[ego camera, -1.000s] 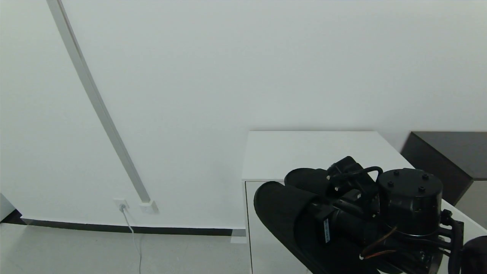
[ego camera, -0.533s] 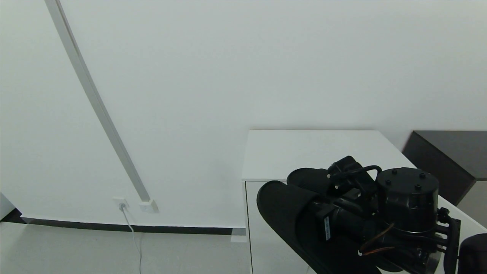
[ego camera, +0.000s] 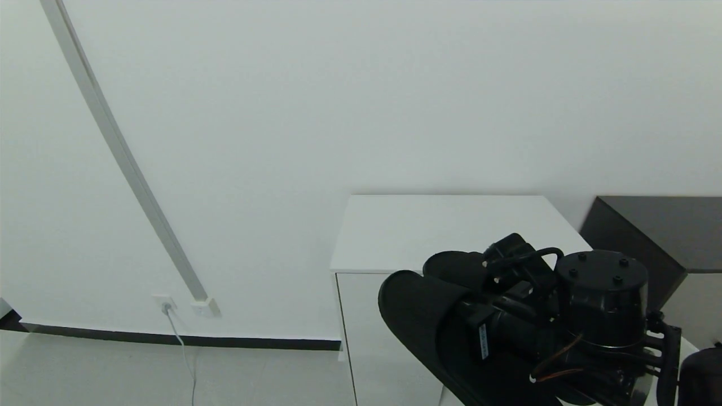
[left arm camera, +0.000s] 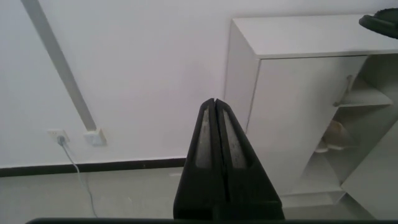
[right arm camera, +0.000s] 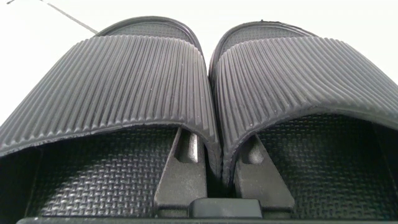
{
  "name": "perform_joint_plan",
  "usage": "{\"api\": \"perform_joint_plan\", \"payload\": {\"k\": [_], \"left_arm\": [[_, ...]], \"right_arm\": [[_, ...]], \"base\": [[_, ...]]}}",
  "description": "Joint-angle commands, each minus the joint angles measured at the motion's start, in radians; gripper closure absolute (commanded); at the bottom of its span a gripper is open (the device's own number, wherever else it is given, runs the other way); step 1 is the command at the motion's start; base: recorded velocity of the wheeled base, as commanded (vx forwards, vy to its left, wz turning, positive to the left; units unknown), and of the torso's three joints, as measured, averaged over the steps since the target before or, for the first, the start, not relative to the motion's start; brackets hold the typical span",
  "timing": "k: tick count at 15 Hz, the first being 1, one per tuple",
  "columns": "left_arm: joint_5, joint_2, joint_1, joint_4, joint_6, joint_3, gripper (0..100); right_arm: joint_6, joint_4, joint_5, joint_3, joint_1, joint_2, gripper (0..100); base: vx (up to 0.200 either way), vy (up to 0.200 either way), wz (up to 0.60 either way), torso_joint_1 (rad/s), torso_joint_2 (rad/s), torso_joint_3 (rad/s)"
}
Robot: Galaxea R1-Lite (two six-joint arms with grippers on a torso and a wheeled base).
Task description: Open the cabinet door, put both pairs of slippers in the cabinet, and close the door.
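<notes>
Black slippers (right arm camera: 143,81), inner edges inside the right claw (right arm camera: 217,149).

Open over the floor (ego camera: 84,372) left of the white cabinet (ego camera: 445,225), barred at its right by a dark unit (ego camera: 654,225) just beside, with a cable (ego camera: 184,351) trailing from the wall socket (ego camera: 163,303).

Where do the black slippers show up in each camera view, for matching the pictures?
Head view: black slippers at lower right, in front of the white cabinet.
Left wrist view: black slippers, probably, as a dark edge just over the white cabinet top.
Right wrist view: black slippers side by side, right gripper clamping their inner edges.
Shared landmark: the white cabinet, head and left wrist views.
</notes>
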State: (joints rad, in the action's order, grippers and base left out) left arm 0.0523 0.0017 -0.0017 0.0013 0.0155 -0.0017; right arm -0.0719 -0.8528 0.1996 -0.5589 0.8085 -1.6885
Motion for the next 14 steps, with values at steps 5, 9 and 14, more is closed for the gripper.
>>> {"api": "perform_joint_plan", "payload": {"k": [5, 9, 14], "left_arm": [[0.000, 0.001, 0.000, 0.000, 0.000, 0.000, 100], [0.000, 0.001, 0.000, 0.000, 0.000, 0.000, 100], [0.000, 0.001, 0.000, 0.000, 0.000, 0.000, 100]], "right_arm": [[0.015, -0.002, -0.002, 0.014, 0.000, 0.003, 100], [0.015, -0.002, -0.002, 0.014, 0.000, 0.000, 100], [0.015, -0.002, -0.002, 0.016, 0.000, -0.002, 100]], "base": [[0.000, -0.200, 0.00, 0.001, 0.00, 0.005], [0.000, -0.200, 0.00, 0.004, 0.01, 0.001], [0.000, -0.080, 0.00, 0.001, 0.00, 0.000]]}}
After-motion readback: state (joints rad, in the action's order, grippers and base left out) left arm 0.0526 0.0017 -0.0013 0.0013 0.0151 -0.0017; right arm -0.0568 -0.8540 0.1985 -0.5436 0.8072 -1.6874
